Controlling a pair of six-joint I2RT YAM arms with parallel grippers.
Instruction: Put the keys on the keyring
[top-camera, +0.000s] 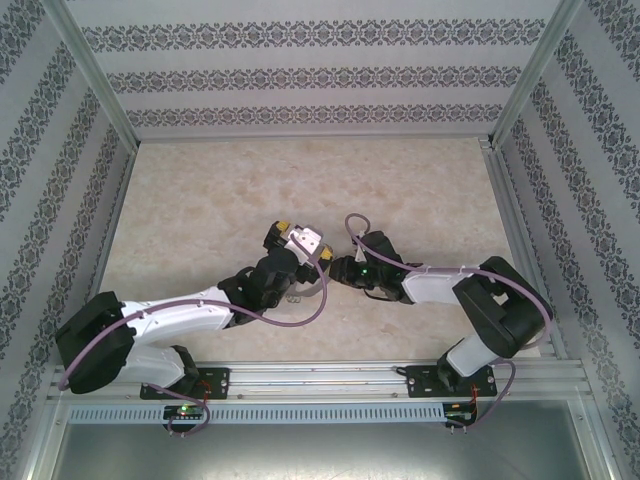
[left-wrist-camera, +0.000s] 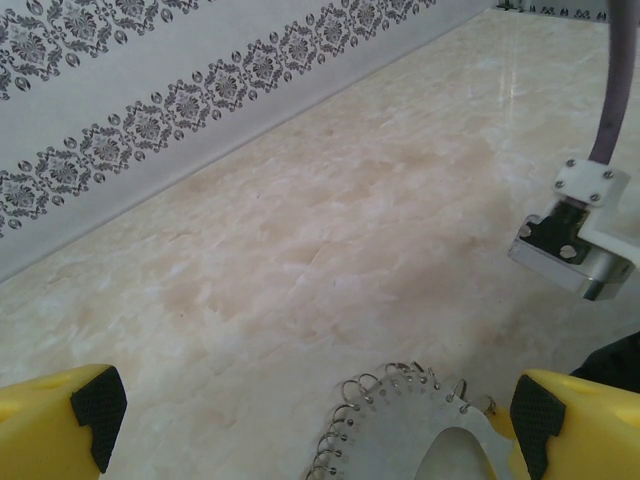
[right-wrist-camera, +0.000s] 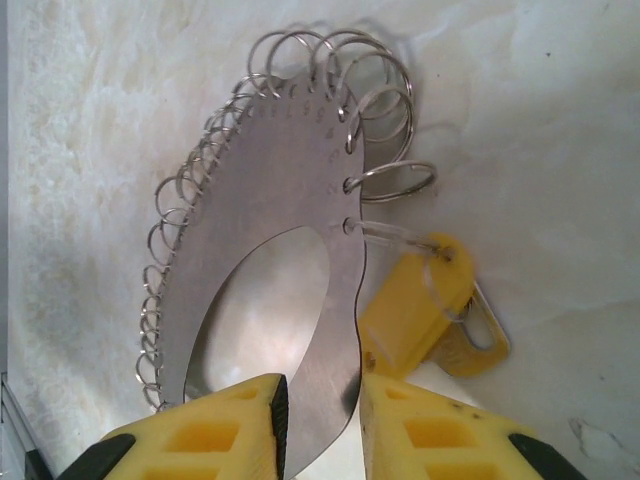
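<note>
walls: patterned panels on three sides, well apart from the keyring.
table: pale marble-look top, flat and bare around the keyring.
left gripper: fingers spread wide, one on each side of the keyring, not closed on it.
right gripper: fingers part open at the keyring's near edge, with a gap between them.
keyring: flat metal plate with an oval hole and small split rings along the rim. Its long axis runs away from the right gripper.
key: yellow head just beside the keyring's edge, touching one small ring. It is threaded on that ring.
coming move: the key lies beside the keyring, so the free left gripper likely takes it.
</note>
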